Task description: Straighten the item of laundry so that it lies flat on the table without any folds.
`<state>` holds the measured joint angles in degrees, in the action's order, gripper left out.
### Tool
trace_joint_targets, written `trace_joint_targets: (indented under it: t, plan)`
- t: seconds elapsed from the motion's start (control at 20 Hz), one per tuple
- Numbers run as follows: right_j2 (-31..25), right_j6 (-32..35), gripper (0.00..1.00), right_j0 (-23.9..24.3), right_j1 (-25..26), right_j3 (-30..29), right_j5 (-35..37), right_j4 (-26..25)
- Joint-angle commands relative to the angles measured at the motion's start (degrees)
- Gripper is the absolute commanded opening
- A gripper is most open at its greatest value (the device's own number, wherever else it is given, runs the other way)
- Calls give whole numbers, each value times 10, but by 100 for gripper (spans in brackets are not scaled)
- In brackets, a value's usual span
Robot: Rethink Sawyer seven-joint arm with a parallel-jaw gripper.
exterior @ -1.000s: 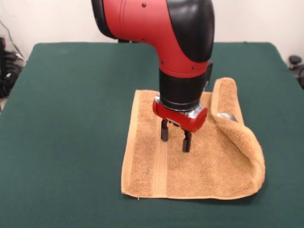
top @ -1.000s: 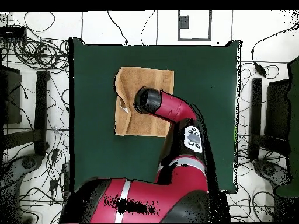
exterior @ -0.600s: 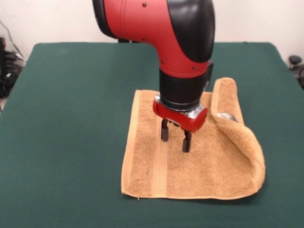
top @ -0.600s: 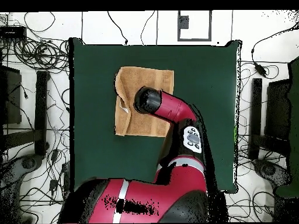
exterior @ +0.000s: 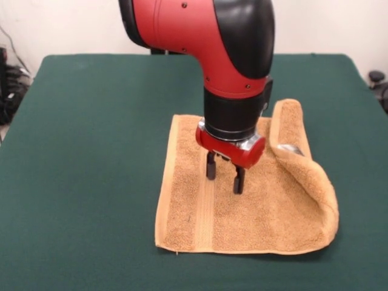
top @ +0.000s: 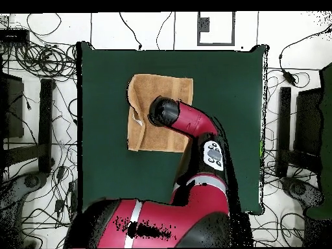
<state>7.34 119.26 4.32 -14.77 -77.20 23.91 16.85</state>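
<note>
One fold remains: the towel [exterior: 242, 200] lies mid-surface [exterior: 91, 151], flat on its left, while its right edge curls up and over toward the middle. Spread and empty, the fingers [exterior: 224, 176] hover just above the cloth left of centre, so the fold lies to their right in the front view.

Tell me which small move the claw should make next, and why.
Probably shift sideways toward the folded edge of the towel. The claw hangs open over the flat middle, holding nothing, while one side curls up and over onto the towel. The rest already lies flat on the table, so only that flap seems to need pulling out.
</note>
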Motion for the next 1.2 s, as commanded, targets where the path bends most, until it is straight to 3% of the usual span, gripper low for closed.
trace_joint_targets:
  t: [0.05, 0.7, 1.2]
  plan:
    - [-49, 155, 100, -43, 1, -53, -33, 43]
    - [-15, 132, 100, -50, -76, -78, 73, 44]
    - [-8, 138, 100, -57, -13, -27, 41, 48]
